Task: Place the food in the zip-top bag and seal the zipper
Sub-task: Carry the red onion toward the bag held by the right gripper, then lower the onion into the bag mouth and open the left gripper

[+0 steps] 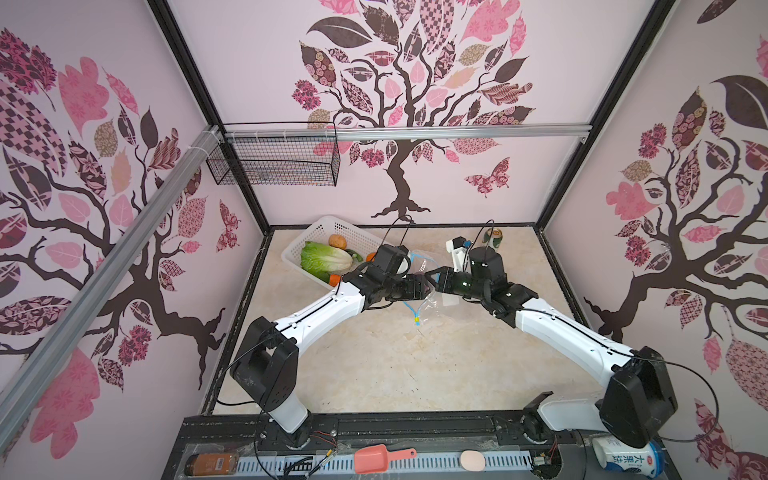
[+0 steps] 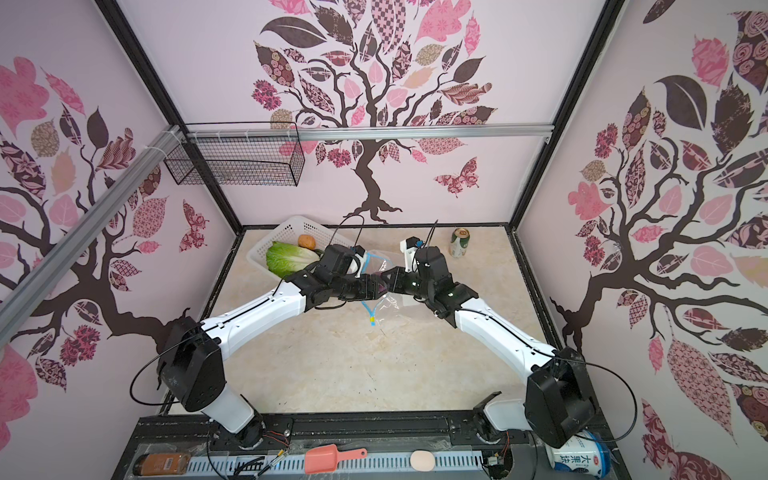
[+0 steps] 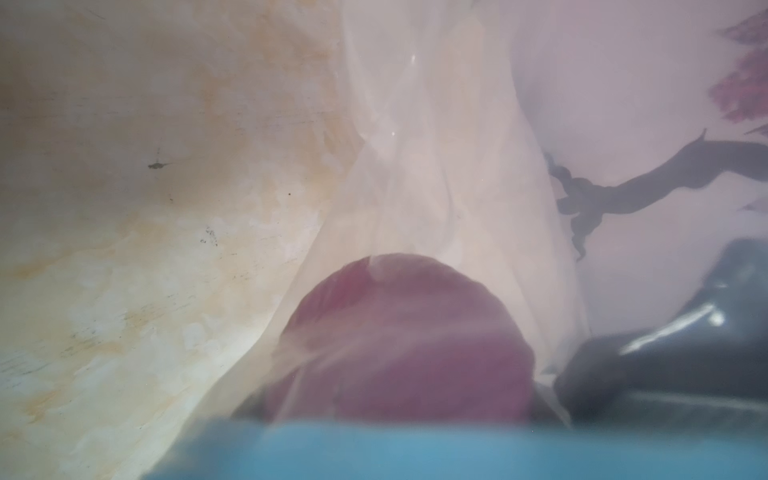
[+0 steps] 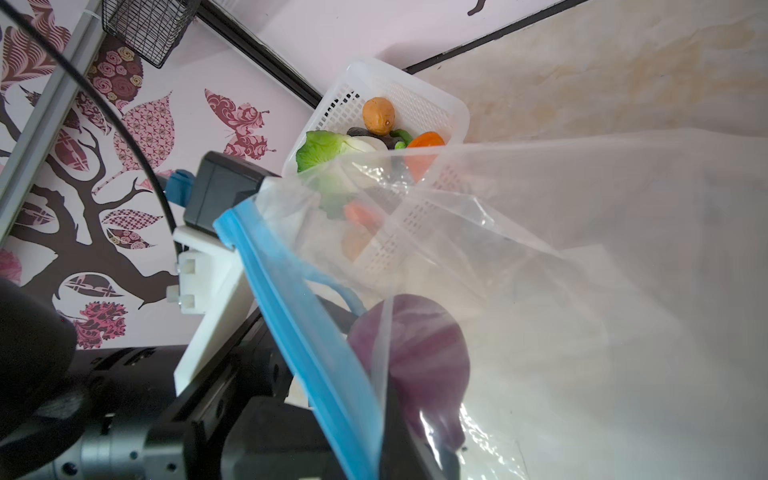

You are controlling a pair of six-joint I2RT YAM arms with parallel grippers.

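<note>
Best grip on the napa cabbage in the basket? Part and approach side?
Grip the napa cabbage across its middle, closing over the short axis and coming down from above. It lies lengthwise and uncovered, leafy end to white stem. The white basket walls likely block side approaches.

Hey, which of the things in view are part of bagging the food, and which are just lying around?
Part of the job: zip-top bag, its zipper, purple onion at the bag's mouth, napa cabbage, potato.
Just lying about: drink can, pink scoop, wire basket on the wall, brown bottle, white tub; the white basket only holds the food.
</note>
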